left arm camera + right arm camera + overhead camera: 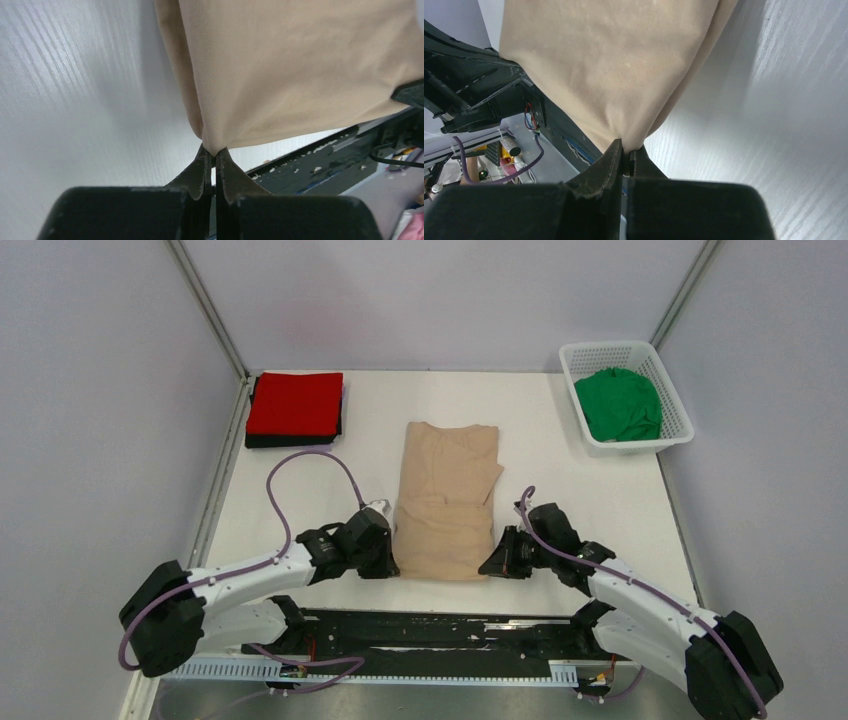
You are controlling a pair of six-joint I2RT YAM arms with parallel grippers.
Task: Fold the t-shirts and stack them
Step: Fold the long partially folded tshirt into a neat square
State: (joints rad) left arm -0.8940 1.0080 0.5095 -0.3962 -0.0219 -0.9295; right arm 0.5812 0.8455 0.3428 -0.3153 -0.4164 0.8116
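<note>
Beige t-shirt (447, 502) pinched by left gripper (215, 153), right gripper (626, 149).

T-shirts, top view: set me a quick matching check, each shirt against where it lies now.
Shirts:
1. beige shirt
2. red shirt
3. green shirt
4. black shirt

Places:
A. in the basket
B. far left, underneath
C. middle of the table, near corners pinched in the jaws
D. far left, on top

Pairs: 1-C; 2-D; 3-A; 4-B
</note>
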